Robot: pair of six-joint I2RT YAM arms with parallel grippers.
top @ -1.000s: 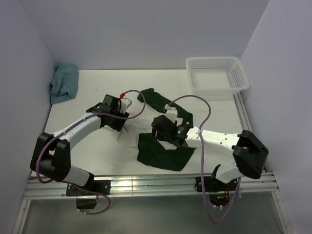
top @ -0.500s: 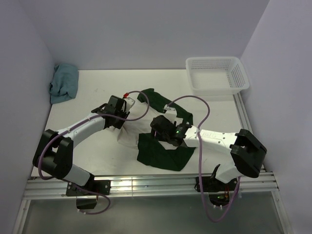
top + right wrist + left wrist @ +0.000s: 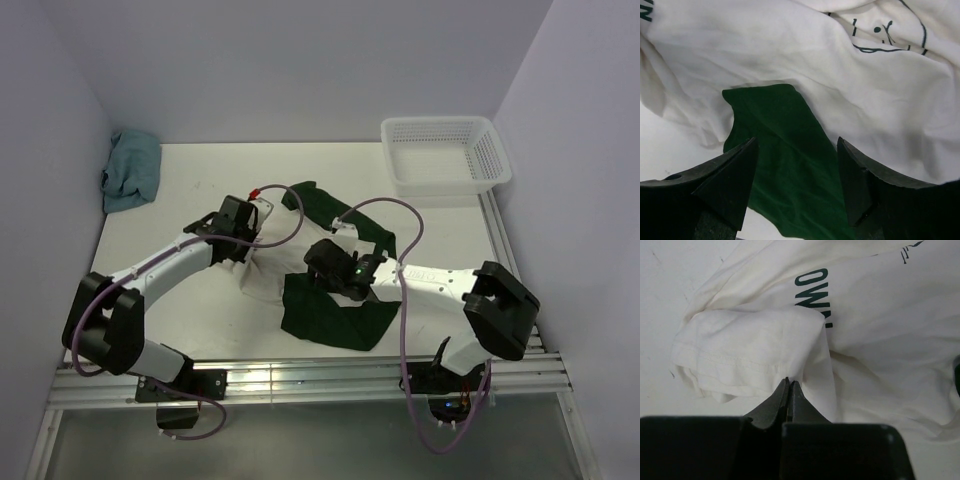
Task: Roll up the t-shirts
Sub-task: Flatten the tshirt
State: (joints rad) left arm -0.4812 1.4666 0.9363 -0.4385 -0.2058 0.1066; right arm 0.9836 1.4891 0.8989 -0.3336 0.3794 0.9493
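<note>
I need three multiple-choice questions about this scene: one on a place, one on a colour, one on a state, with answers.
1. Where on the table is the white basket? A near left corner; B far right corner; C centre.
2. What colour is the sleeve under the right gripper? A teal; B red; C dark green.
3. What state is the left gripper in? A shut on the shirt; B wide open; C out of view.
Answers: B, it stands far right; C, dark green shows between the open fingers; A, its tips meet on a fold.
</note>
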